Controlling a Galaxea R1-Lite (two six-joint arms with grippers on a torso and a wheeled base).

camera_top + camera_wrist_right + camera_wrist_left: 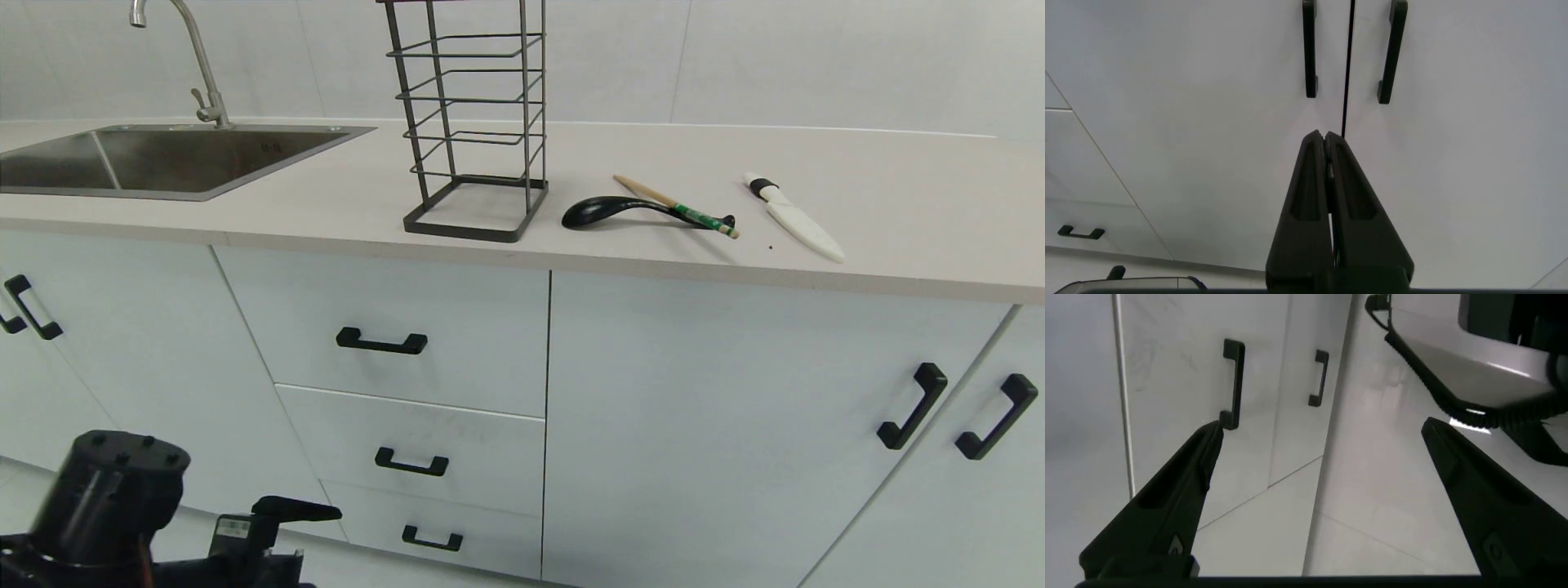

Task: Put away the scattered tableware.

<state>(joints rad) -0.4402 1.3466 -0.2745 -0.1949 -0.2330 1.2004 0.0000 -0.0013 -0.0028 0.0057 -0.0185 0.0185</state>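
Tableware lies unstowed near the counter's [326, 204] front edge, right of the wire rack [473, 122]: black spoon [604, 211], chopsticks [676, 207], white knife [792, 216]; left gripper [1319, 498] fingers spread, right gripper [1328, 155] fingers pressed together, both empty.

Kitchen: sink [175, 155], countertop [898, 196], cabinets [702, 425].

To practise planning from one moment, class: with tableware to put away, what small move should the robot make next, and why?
Probably lift the left gripper toward the countertop: its jaws stand open, yet it hangs low by the cabinet doors, while the black spoon, chopsticks and white knife lie up there.
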